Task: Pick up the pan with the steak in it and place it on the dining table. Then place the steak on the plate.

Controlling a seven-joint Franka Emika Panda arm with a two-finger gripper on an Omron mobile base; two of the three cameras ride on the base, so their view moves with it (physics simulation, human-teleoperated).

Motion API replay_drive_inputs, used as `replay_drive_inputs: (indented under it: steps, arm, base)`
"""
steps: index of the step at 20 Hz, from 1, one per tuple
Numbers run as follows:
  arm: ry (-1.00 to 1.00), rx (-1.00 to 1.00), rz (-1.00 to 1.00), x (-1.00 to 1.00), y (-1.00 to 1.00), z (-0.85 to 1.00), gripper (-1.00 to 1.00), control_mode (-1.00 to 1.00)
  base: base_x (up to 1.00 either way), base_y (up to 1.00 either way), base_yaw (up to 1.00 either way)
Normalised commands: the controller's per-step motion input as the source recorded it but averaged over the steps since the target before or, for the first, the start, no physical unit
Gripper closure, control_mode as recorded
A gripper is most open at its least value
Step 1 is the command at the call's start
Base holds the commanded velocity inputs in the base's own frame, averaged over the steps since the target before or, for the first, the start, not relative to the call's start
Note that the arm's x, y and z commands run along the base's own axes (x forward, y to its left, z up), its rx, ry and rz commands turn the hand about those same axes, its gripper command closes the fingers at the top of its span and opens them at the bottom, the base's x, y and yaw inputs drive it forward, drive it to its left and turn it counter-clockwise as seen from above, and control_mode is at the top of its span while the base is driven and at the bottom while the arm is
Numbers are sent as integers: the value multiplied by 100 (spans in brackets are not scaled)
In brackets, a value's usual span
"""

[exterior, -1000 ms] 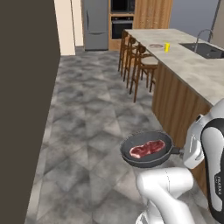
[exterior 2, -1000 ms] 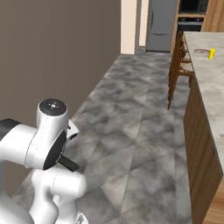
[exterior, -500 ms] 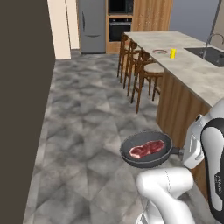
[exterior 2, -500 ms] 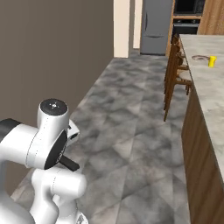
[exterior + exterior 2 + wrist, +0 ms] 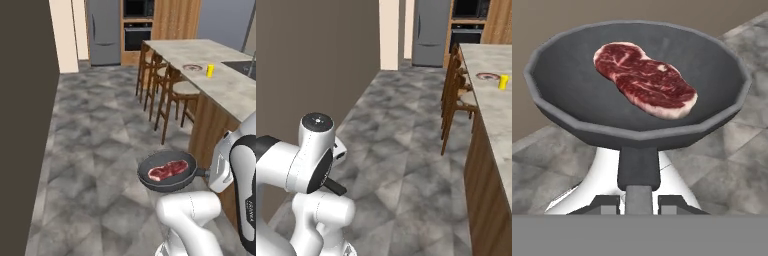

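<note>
The pan (image 5: 167,171) hangs in mid-air over the grey stone floor (image 5: 100,150), w/ the steak (image 5: 168,169) lying flat inside, a bit toward the far half of the base and not touching the rim. In the hand view the pan's (image 5: 637,85) handle runs straight down btwn the two finger tips, and the gripper (image 5: 639,202) is closed tight on that handle; steak (image 5: 644,80) sits clear of the pan wall all round.

From the left base view the pan rim sits just beside the wooden side of the dining table (image 5: 220,85), near its end corner. The light grey top edge runs away toward the back of the room. On that top, well ahead of the pan, the plate (image 5: 192,67) sits close to the near long edge, w/ a yellow cup (image 5: 210,70) just beside it. Same pair shows in the right base view: plate (image 5: 487,76), cup (image 5: 503,82), table (image 5: 491,115).

Stools (image 5: 170,95) line up along the table's side, tucked under the overhang, btwn the pan and the plate's stretch of edge.

Open room: wide bare floor to the left of the stools, up to a dark wall (image 5: 22,125) on the left. Fridge (image 5: 104,31) and oven (image 5: 136,35) stand at the far end.
</note>
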Motion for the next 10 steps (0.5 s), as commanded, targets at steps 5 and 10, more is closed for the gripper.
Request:
replay_drive_inputs:
  steps: [5, 10]
  arm:
    - [0, 0, 0, 0, 0, 0, 100, 100]
    - [0, 0, 0, 0, 0, 0, 100, 100]
  base:
    - [100, 8, -1]
    - [100, 12, 0]
